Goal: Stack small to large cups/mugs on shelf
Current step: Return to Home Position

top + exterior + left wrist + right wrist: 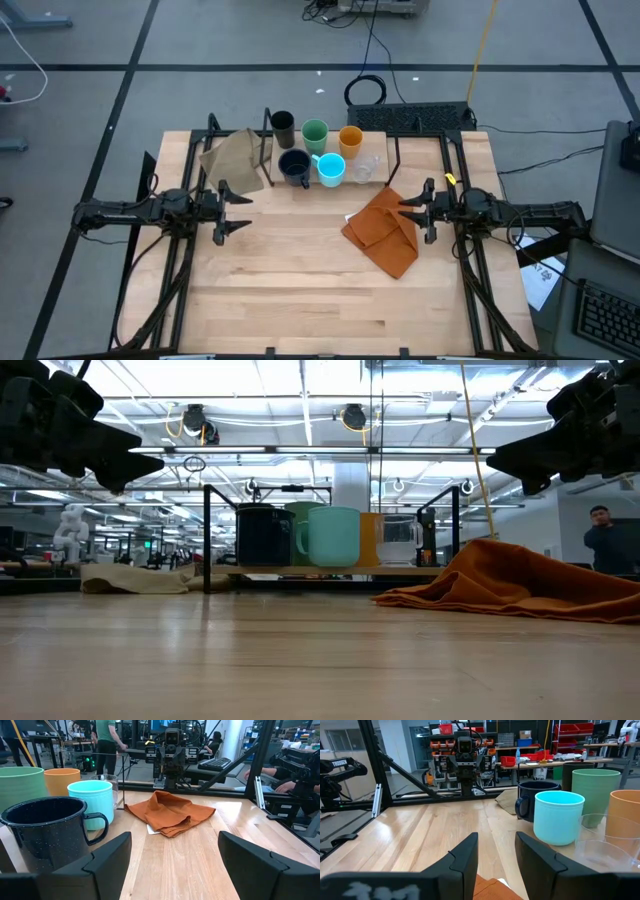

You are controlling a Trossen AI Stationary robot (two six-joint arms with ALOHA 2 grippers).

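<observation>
On the shelf (260, 570) at the table's far middle stand several cups. At the back are a dark brown cup (283, 124), a green cup (315, 133) and an orange cup (350, 138). In front are a navy mug (294, 166), a light blue mug (331, 169) and a clear cup (367, 168). All stand upright on their bases, side by side. My left gripper (240, 212) hovers open at the table's left, pointing level toward the middle. My right gripper (408, 210) hovers at the right above the edge of an orange cloth (383, 230), open by a narrow gap with nothing in it.
A tan cloth (235, 160) lies against the shelf's left end. The orange cloth lies crumpled right of the middle. Black frame rails (180, 260) run along both table sides, and a keyboard (415, 118) sits at the far edge. Bare wood (300, 290) fills the near half. A person (605, 540) stands in the room beyond.
</observation>
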